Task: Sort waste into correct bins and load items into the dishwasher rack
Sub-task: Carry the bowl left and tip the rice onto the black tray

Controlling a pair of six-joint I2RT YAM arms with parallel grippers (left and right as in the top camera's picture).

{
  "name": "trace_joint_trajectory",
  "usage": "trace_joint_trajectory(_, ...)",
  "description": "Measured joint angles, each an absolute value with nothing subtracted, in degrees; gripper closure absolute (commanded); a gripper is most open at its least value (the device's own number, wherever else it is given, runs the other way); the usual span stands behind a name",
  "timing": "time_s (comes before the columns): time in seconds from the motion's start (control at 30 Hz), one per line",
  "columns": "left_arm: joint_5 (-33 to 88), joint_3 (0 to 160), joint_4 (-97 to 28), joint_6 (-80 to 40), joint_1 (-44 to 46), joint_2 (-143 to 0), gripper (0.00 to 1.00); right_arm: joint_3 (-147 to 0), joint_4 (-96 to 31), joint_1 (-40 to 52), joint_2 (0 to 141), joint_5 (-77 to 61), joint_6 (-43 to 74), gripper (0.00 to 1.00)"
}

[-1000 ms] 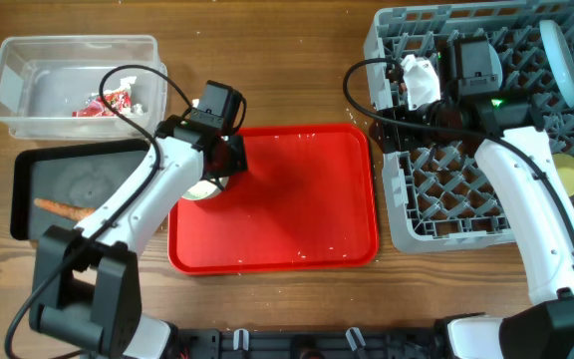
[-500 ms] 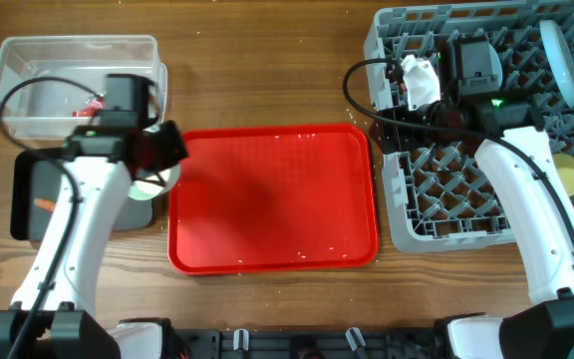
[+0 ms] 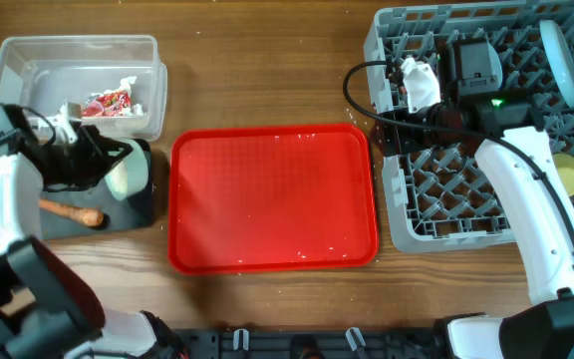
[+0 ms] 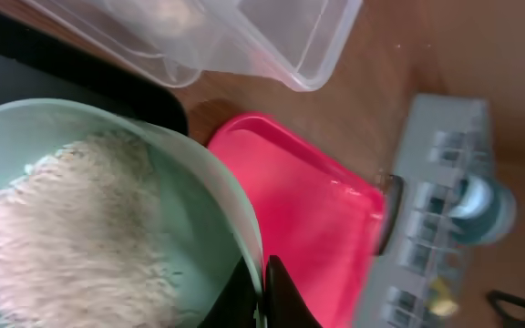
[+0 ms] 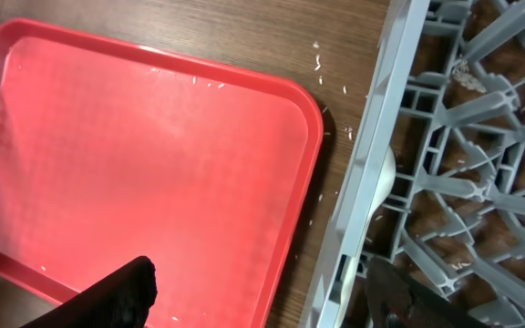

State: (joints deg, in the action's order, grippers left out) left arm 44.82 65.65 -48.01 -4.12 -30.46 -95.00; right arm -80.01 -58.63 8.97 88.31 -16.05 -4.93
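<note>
Pale green bowl (image 4: 108,164) of rice (image 4: 62,246) | my left gripper (image 4: 261,282) pinches its rim over black tray (image 3: 133,211), frame left | right gripper (image 5: 258,282) jaws spread wide beside rack (image 5: 372,164) edge

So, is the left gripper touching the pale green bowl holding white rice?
Touching. The left wrist view shows the left gripper pinching the rim of the pale green bowl, a dark finger either side.

Bright, even light; left wrist view blurred, soft shadows.
</note>
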Motion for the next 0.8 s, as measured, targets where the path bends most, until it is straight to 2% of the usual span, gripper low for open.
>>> trace_joint_trajectory(0.2,61.87,65.65,-50.83,2.57,-40.38,-100.6,0.96,-80.01,-59.46,8.97,88.31,-16.05,-4.93,0.24)
trace_joint_trajectory(0.33,68.99,65.65,-51.7,5.85,-45.6,-101.38,0.96,-80.01,-59.64,8.97,88.31,-16.05,-4.93,0.25)
trace_joint_trajectory(0.8,75.83,65.65,-52.29,7.33,-47.0,-103.61,0.96,-80.01,-60.49,8.97,88.31,-16.05,-4.93,0.25)
